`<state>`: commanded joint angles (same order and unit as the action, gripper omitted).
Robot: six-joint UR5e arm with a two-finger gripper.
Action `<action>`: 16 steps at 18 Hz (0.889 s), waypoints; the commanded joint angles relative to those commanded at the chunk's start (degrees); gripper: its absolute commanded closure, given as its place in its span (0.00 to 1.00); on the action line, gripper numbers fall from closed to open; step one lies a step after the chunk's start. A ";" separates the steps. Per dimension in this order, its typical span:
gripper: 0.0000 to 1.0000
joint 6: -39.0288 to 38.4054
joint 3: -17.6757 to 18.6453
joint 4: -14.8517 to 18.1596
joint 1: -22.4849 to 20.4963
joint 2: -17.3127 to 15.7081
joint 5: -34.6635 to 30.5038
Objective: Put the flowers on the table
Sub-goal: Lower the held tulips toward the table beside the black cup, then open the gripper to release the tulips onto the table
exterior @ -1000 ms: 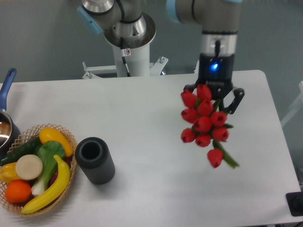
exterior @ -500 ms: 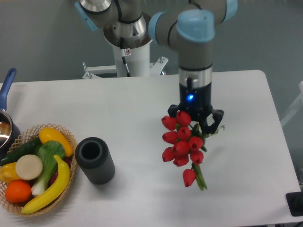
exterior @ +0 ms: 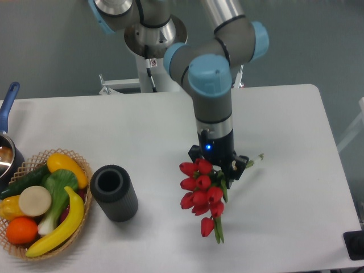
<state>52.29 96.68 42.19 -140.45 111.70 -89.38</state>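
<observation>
The arm reached straight down over the table, right of the black cylinder. Its gripper was clamped on the flowers, whose red buds hung low over the tabletop.

- Light is even and soft, coming from above
- The white table shows weak shadows, no glare
- The whole picture is slightly soft and grainy, without clear blur

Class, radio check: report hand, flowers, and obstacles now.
Hand shut on bunch of red tulips. Tulips low over white table. Dark ribbed cylinder stands apart, left.
</observation>
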 joint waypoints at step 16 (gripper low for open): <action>0.08 0.00 -0.62 -0.26 1.41 4.49 -0.09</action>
<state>52.29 96.06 41.92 -139.04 116.19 -89.47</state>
